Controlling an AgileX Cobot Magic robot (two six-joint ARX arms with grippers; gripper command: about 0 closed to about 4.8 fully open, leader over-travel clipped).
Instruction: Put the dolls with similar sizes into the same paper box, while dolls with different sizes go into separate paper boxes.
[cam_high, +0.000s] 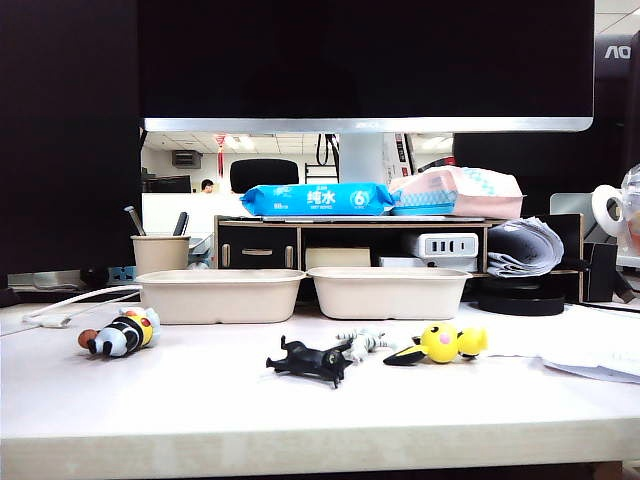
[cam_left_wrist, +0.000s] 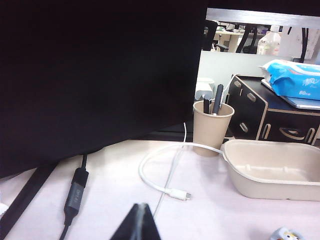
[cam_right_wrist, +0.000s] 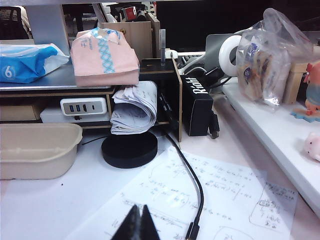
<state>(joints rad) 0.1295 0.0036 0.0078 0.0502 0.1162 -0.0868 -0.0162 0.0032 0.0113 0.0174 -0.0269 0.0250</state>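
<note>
Four dolls lie on the white table in the exterior view: a black-white-yellow striped one (cam_high: 122, 333) at the left, a black four-legged animal (cam_high: 308, 360) in the middle, a tiny white-grey striped one (cam_high: 365, 342) just behind it, and a yellow round-headed one (cam_high: 445, 343) to the right. Behind them stand two beige paper boxes, left (cam_high: 220, 300) and right (cam_high: 390, 296), both empty. Neither gripper shows in the exterior view. My left gripper (cam_left_wrist: 141, 205) is shut and empty, near the left box (cam_left_wrist: 272, 172). My right gripper (cam_right_wrist: 139, 206) is shut and empty above a written sheet, with the right box (cam_right_wrist: 35, 152) off to its side.
A beige pen cup (cam_high: 160, 253) and a white cable (cam_left_wrist: 165, 187) lie by the left box. A black shelf (cam_high: 258, 245) with wipe packs stands behind the boxes under a monitor. A black cable (cam_right_wrist: 192, 185), a black disc (cam_right_wrist: 129, 149) and paper sheets (cam_high: 590, 355) are at the right.
</note>
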